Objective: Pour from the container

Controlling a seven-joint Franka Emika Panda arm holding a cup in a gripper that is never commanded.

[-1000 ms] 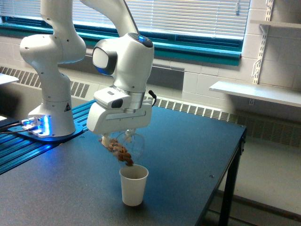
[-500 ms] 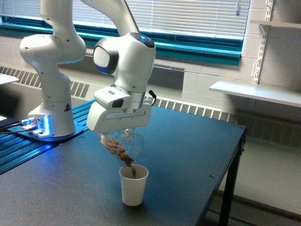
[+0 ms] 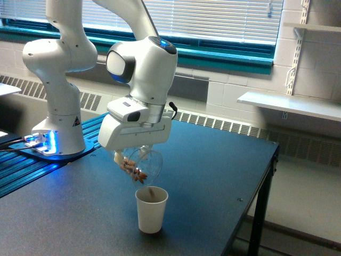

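Observation:
The container (image 3: 144, 164), a clear plastic cup, hangs tilted steeply with its mouth down toward the exterior view's right, just above a white paper cup (image 3: 151, 210). A few brown pieces still lie inside the container near its lip. My gripper (image 3: 134, 157) is shut on the container, its fingers mostly hidden under the white hand. The paper cup stands upright on the dark table (image 3: 213, 176), and brown pieces show inside its rim.
The arm's white base (image 3: 57, 130) stands on a blue-lit rail at the exterior view's left. The table's edge runs down the exterior view's right side, with a wall shelf (image 3: 290, 104) and a radiator beyond it.
The container has tipped a bit further and holds fewer brown pieces. The falling stream seen earlier has gone into the paper cup.

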